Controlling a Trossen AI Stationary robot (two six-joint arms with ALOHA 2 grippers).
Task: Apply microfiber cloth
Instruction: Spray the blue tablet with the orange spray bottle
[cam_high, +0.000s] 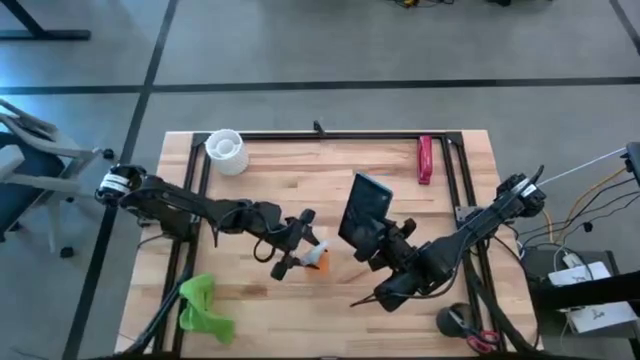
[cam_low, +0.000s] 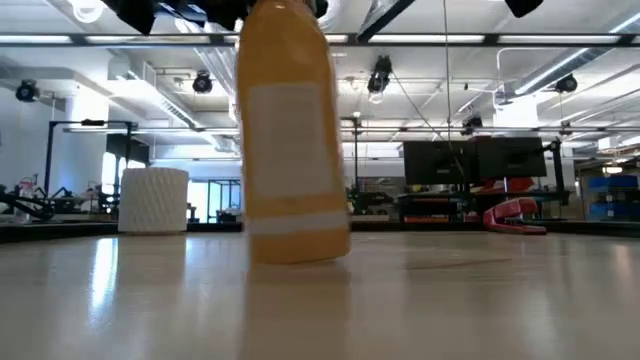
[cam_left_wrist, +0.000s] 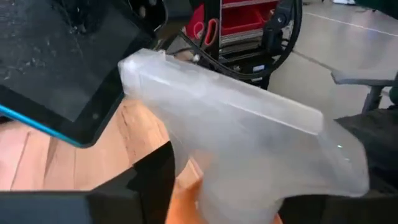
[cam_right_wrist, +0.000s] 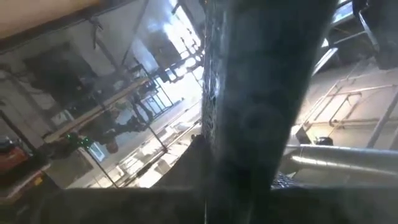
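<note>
The lime-green microfiber cloth (cam_high: 204, 308) lies crumpled at the table's near left, and no gripper touches it. My left gripper (cam_high: 300, 250) is at mid-table, shut on a small orange bottle (cam_high: 318, 260) with a white top (cam_left_wrist: 236, 137). The bottle stands on its base (cam_low: 297, 250). Just to its right, my right gripper (cam_high: 378, 243) is shut on the black rectangular slab (cam_high: 365, 208), whose blue-edged corner (cam_left_wrist: 56, 127) shows in the left wrist view. My left gripper holds the orange bottle high up, just under its white top (cam_left_wrist: 186, 199), with a dark finger (cam_left_wrist: 152, 180) on either side. It comes from the table's left. The bottle stands upright on the table. My right gripper grips the slab at its near end (cam_high: 372, 236), coming from the table's right and near side. Its wrist view looks along the slab's dark edge (cam_right_wrist: 249, 99), and the dark fingers show along the bottom. The slab slants away toward the far edge; what it rests on is not visible.
A white ribbed cup (cam_high: 226, 150) stands at the far left and a red tool (cam_high: 425, 158) lies at the far right. A black frame (cam_high: 330, 134) runs along the table's far and side edges. Cables hang off the right edge.
</note>
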